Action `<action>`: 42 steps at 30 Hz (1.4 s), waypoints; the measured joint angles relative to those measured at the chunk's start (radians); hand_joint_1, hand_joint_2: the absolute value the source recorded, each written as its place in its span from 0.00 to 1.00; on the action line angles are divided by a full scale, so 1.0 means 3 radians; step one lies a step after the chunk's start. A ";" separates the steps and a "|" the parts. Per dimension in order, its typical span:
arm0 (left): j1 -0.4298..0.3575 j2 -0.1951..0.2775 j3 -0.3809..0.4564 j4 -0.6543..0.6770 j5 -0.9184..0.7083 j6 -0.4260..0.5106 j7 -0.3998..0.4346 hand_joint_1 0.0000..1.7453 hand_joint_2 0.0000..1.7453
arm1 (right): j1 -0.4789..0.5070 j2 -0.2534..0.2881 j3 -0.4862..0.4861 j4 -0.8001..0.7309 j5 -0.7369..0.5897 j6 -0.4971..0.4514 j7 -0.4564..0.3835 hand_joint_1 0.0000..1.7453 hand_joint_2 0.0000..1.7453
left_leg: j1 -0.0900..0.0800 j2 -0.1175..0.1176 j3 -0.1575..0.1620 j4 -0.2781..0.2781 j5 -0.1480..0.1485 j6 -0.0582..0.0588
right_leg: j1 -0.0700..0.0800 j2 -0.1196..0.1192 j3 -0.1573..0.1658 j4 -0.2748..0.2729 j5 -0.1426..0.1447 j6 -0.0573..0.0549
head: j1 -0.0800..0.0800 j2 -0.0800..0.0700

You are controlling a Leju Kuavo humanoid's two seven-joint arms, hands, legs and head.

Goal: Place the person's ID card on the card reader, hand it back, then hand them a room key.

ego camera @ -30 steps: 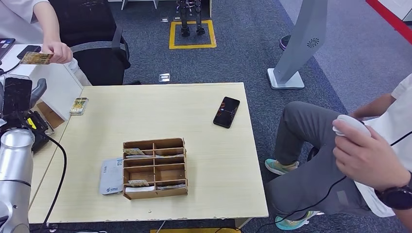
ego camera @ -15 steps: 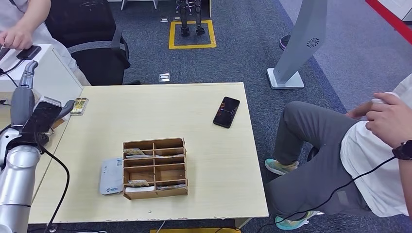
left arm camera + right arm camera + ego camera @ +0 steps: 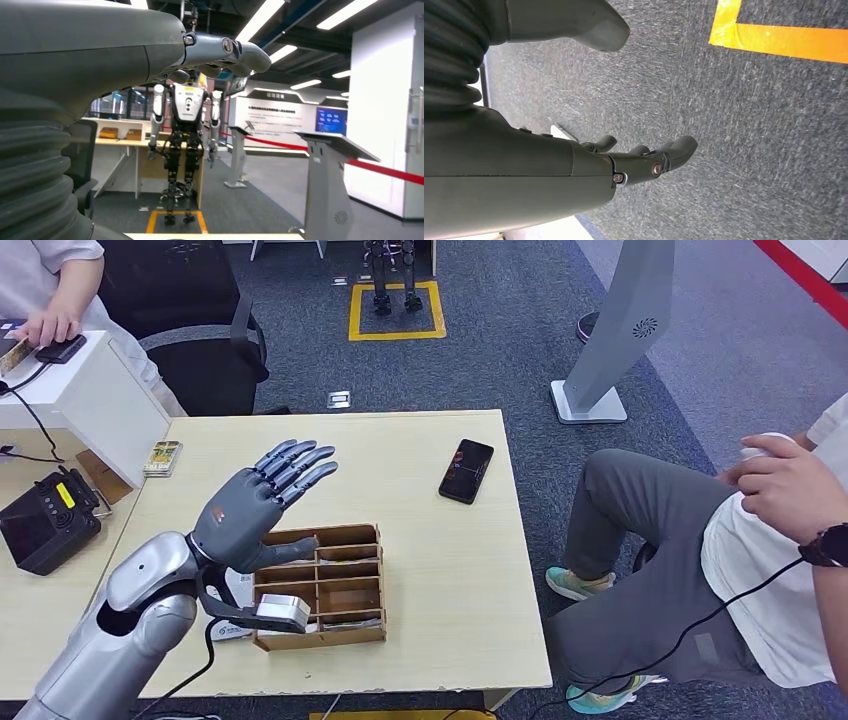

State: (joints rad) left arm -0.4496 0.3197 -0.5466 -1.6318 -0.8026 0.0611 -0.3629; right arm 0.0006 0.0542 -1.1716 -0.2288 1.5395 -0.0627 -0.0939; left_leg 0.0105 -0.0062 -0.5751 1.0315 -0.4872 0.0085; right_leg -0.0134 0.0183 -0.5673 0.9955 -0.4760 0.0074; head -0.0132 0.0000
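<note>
The left hand (image 3: 252, 502) hovers empty above the wooden organizer (image 3: 320, 586), fingers (image 3: 297, 462) spread wide, while the right hand (image 3: 589, 165) hangs loosely open over carpet.

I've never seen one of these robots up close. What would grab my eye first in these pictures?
Probably the robot's left hand, grey and oddly human, raised open with fingers spread above the pale wooden table. Just beneath it stands a small wooden organizer with cards tucked in its compartments, and a black phone lies near the table's far right edge. The left wrist view also catches another humanoid robot standing across the room.
</note>
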 joint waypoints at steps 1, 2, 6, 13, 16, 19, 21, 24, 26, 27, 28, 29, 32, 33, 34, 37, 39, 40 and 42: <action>0.0000 0.0004 -0.0057 -0.0019 -0.0001 -0.0006 -0.0006 0.00 1.00 | 0.0000 0.0000 -0.0003 0.0000 0.0000 0.0000 0.0014 0.00 1.00 | 0.0001 0.0000 0.0000 0.0000 0.0000 0.0000 | 0.0000 0.0000 0.0000 0.0000 0.0000 0.0000 | 0.0000 0.0000; 0.0002 0.0006 -0.0109 -0.0036 -0.0002 -0.0011 -0.0002 0.00 1.00 | 0.0000 0.0000 -0.0006 0.0000 0.0000 0.0001 0.0026 0.00 1.00 | 0.0001 0.0000 0.0000 0.0000 0.0000 0.0000 | 0.0001 0.0000 0.0000 0.0001 0.0000 0.0000 | 0.0000 0.0000; 0.0018 0.0004 -0.0238 -0.0084 -0.0092 0.0022 0.0148 0.00 1.00 | 0.0001 0.0000 -0.0015 0.0001 0.0000 0.0023 0.0068 0.00 1.00 | 0.0001 0.0000 0.0000 -0.0001 0.0000 0.0000 | 0.0002 0.0001 0.0000 0.0001 0.0000 0.0000 | 0.0000 0.0000; 0.0027 0.0019 -0.0329 -0.0085 -0.0485 0.0162 0.0423 0.00 1.00 | 0.0001 0.0001 -0.0023 0.0001 0.0000 0.0026 0.0061 0.00 1.00 | 0.0000 0.0000 0.0000 -0.0001 0.0000 0.0000 | 0.0001 0.0000 0.0000 0.0001 0.0000 0.0000 | 0.0001 0.0000; 0.0026 0.0036 -0.0333 -0.0061 -0.0661 0.0217 0.0536 0.00 1.00 | 0.0002 0.0002 -0.0023 0.0001 0.0000 0.0025 0.0059 0.00 1.00 | 0.0000 0.0000 0.0000 -0.0001 0.0000 0.0000 | 0.0001 0.0000 0.0000 0.0001 0.0000 0.0000 | 0.0000 0.0000; 0.0023 0.0055 -0.0333 0.0000 -0.0720 0.0230 0.0604 0.00 1.00 | 0.0003 0.0004 -0.0023 0.0001 0.0000 0.0022 0.0059 0.00 1.00 | 0.0001 0.0000 0.0000 -0.0001 0.0000 0.0000 | 0.0001 0.0000 0.0000 0.0001 0.0000 0.0000 | 0.0000 0.0000; 0.0020 0.0069 -0.0333 0.0051 -0.0724 0.0231 0.0621 0.00 1.00 | 0.0003 0.0006 -0.0023 0.0001 0.0000 0.0020 0.0059 0.00 1.00 | 0.0001 0.0000 0.0000 -0.0001 0.0000 0.0000 | 0.0001 0.0000 0.0000 0.0001 0.0000 0.0000 | 0.0000 0.0000; 0.0013 0.0089 -0.0333 0.0125 -0.0733 0.0231 0.0630 0.00 1.00 | 0.0004 0.0007 -0.0023 0.0001 0.0000 0.0020 0.0059 0.00 1.00 | 0.0001 0.0000 0.0000 -0.0001 0.0000 0.0000 | 0.0001 0.0000 0.0000 0.0001 0.0000 0.0000 | 0.0000 0.0000; 0.0011 0.0098 -0.0333 0.0167 -0.0748 0.0231 0.0639 0.00 1.00 | 0.0004 0.0008 -0.0023 0.0001 0.0000 0.0020 0.0059 0.00 1.00 | 0.0001 0.0000 0.0000 -0.0001 0.0000 0.0000 | 0.0001 0.0000 0.0000 0.0001 0.0000 0.0000 | 0.0001 0.0000; 0.0011 0.0101 -0.0333 0.0186 -0.0757 0.0231 0.0645 0.00 1.00 | 0.0004 0.0008 -0.0023 0.0001 0.0000 0.0020 0.0059 0.00 1.00 | 0.0001 0.0000 0.0000 -0.0001 0.0000 0.0000 | 0.0001 0.0000 0.0000 0.0001 0.0000 0.0000 | 0.0001 0.0000; 0.0010 0.0105 -0.0333 0.0206 -0.0765 0.0231 0.0651 0.00 1.00 | 0.0005 0.0008 -0.0023 0.0001 0.0000 0.0020 0.0059 0.00 1.00 | 0.0001 0.0000 0.0000 -0.0001 0.0000 0.0000 | 0.0001 0.0000 0.0000 0.0001 0.0000 0.0000 | 0.0001 0.0000; 0.0010 0.0110 -0.0333 0.0225 -0.0771 0.0231 0.0655 0.00 1.00 | 0.0005 0.0008 -0.0023 0.0001 0.0000 0.0020 0.0059 0.00 1.00 | 0.0000 0.0000 0.0000 -0.0001 0.0000 0.0000 | 0.0001 0.0000 0.0000 0.0001 0.0000 0.0000 | 0.0001 0.0000; 0.0010 0.0124 -0.0333 0.0279 -0.0774 0.0231 0.0659 0.00 1.00 | 0.0006 0.0008 -0.0023 0.0001 0.0000 0.0019 0.0059 0.00 1.00 | 0.0000 0.0000 0.0000 -0.0001 0.0000 0.0000 | 0.0001 0.0000 0.0000 0.0001 0.0000 0.0000 | 0.0001 0.0000; 0.0010 0.0127 -0.0333 0.0294 -0.0774 0.0231 0.0659 0.00 1.00 | 0.0006 0.0008 -0.0023 0.0001 0.0000 0.0019 0.0059 0.00 1.00 | 0.0000 0.0000 0.0000 -0.0001 0.0000 0.0000 | 0.0001 0.0000 0.0000 0.0001 0.0000 0.0000 | 0.0001 0.0000; 0.0010 0.0129 -0.0333 0.0308 -0.0774 0.0231 0.0659 0.00 1.00 | 0.0006 0.0008 -0.0023 0.0001 0.0000 0.0018 0.0059 0.00 1.00 | 0.0000 0.0000 0.0000 -0.0001 0.0000 0.0000 | 0.0001 0.0000 0.0000 0.0001 0.0000 0.0000 | 0.0000 0.0000; 0.0008 0.0134 -0.0333 0.0342 -0.0774 0.0231 0.0659 0.00 1.00 | 0.0007 0.0009 -0.0023 0.0001 0.0000 0.0017 0.0059 0.00 1.00 | 0.0001 0.0000 0.0000 -0.0001 0.0000 0.0000 | 0.0001 0.0000 0.0000 0.0001 0.0000 0.0000 | 0.0000 0.0000; 0.0003 0.0138 -0.0333 0.0366 -0.0756 0.0222 0.0655 0.00 1.00 | 0.0007 0.0010 -0.0023 0.0000 0.0000 0.0016 0.0059 0.00 1.00 | 0.0001 0.0000 0.0000 -0.0001 0.0000 0.0000 | 0.0001 0.0000 0.0000 0.0001 0.0000 0.0000 | 0.0001 0.0000; 0.0000 0.0141 -0.0333 0.0375 -0.0725 0.0208 0.0642 0.00 1.00 | 0.0007 0.0011 -0.0023 0.0000 0.0000 0.0015 0.0059 0.00 1.00 | 0.0001 0.0000 0.0000 -0.0001 0.0000 0.0000 | 0.0001 0.0000 0.0000 0.0001 0.0000 0.0000 | 0.0000 0.0000; -0.0001 0.0148 -0.0332 0.0383 -0.0616 0.0159 0.0592 0.00 1.00 | 0.0008 0.0011 -0.0023 0.0000 0.0000 0.0015 0.0059 0.00 1.00 | 0.0001 0.0000 0.0000 -0.0001 0.0000 0.0000 | 0.0001 0.0000 0.0000 0.0001 0.0000 0.0000 | 0.0000 0.0000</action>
State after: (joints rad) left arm -0.4500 0.3640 -0.6463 -1.5167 -0.9876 0.1088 -0.1852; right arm 0.0029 0.0576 -1.1784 -0.2287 1.5396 -0.0584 -0.0763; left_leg 0.0107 -0.0061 -0.5752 1.0313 -0.4871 0.0084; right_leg -0.0130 0.0183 -0.5672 0.9957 -0.4760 0.0073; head -0.0131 0.0000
